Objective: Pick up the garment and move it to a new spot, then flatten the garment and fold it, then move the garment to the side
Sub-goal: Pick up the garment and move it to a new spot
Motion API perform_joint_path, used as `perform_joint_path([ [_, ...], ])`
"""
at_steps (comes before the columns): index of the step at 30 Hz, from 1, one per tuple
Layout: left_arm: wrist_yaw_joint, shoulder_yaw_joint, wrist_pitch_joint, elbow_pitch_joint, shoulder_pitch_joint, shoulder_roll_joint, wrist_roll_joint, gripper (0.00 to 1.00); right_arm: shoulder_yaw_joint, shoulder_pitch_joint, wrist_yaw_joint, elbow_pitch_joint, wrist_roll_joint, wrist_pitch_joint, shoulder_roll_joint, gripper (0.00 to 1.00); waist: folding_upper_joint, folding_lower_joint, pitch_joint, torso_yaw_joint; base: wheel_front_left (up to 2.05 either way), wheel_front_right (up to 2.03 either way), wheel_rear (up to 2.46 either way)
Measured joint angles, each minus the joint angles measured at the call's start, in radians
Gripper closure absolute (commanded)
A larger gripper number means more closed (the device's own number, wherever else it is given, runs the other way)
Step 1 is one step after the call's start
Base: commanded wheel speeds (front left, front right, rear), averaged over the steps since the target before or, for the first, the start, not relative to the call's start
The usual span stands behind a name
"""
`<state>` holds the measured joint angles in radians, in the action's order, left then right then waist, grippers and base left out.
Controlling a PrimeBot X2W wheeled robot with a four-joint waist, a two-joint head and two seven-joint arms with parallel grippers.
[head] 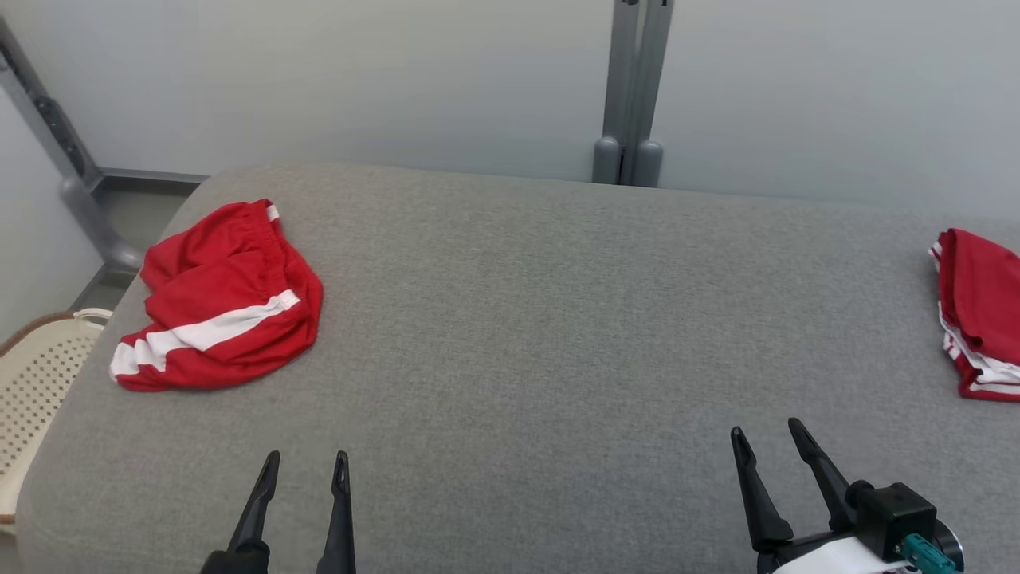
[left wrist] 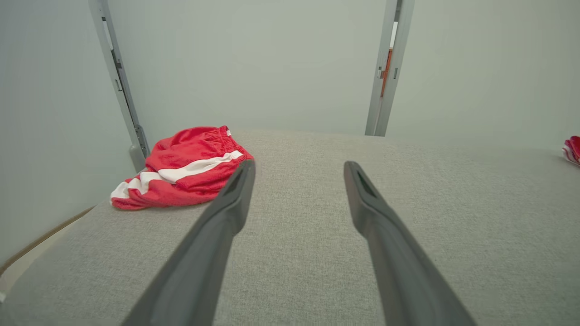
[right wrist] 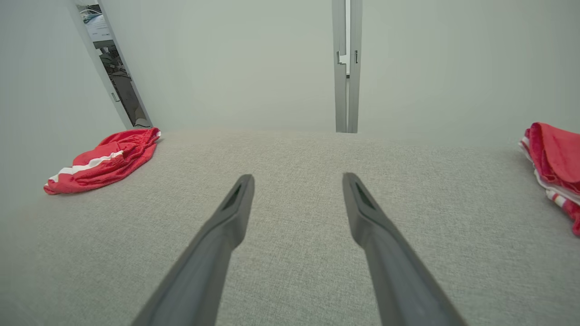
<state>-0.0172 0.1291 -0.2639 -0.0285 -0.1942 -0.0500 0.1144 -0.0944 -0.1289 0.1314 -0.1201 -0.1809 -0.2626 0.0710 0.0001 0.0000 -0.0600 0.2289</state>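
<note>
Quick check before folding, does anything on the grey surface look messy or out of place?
Yes: the red shorts lie crumpled near the far left corner of the grey surface, unlike the folded red garments stacked at its right edge. Nothing looks spilled or damaged.

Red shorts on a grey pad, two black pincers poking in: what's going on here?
Nothing is being handled yet. A robot is set to fold the crumpled red shorts, which lie untouched at the far left of the grey padded surface. Its left pincer and right pincer both hover open and empty over the near side. More red garments sit stacked at the right edge.
</note>
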Motion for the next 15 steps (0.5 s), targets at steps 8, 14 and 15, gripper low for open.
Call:
perform_joint_path([
  [8,-0.01,-0.017,0.0,0.002,-0.001,0.0,-0.01,0.0,-0.009,-0.001,0.0,-0.004,-0.002,0.0,-0.01,0.0,0.0,0.0,0.0,0.117,0.0,0.0,0.0],
  [14,-0.017,-0.021,0.0,0.005,-0.004,0.0,-0.013,0.0,-0.014,-0.001,0.0,-0.009,-0.004,0.0,-0.013,0.0,0.0,0.0,0.002,0.199,0.0,0.0,0.0],
  [15,-0.013,-0.023,0.0,0.01,-0.005,0.0,-0.012,0.0,-0.018,0.0,0.0,-0.01,-0.004,0.0,-0.013,0.0,0.0,0.0,0.003,0.212,0.0,0.0,0.0],
])
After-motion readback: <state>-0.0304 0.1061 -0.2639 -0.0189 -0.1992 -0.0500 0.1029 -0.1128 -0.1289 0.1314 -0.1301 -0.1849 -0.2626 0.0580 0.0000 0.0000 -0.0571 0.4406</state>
